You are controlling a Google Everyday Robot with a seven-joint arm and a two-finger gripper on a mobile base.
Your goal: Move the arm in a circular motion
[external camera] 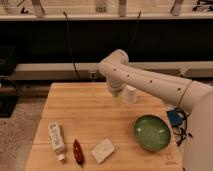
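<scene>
The glossy white arm (150, 82) reaches from the lower right up to a rounded joint (116, 62) over the far middle of the wooden table (85, 112). The gripper (116, 91) hangs below that joint, well above the table's far part and mostly hidden by the arm. A small white cup (130, 94) stands right beside it on the right.
A green bowl (152, 132) sits at the front right. A white bottle (56, 140), a red-brown object (78, 152) and a white packet (102, 150) lie along the front left. A blue object with cables (175, 119) is at the table's right edge. Dark shelving stands behind.
</scene>
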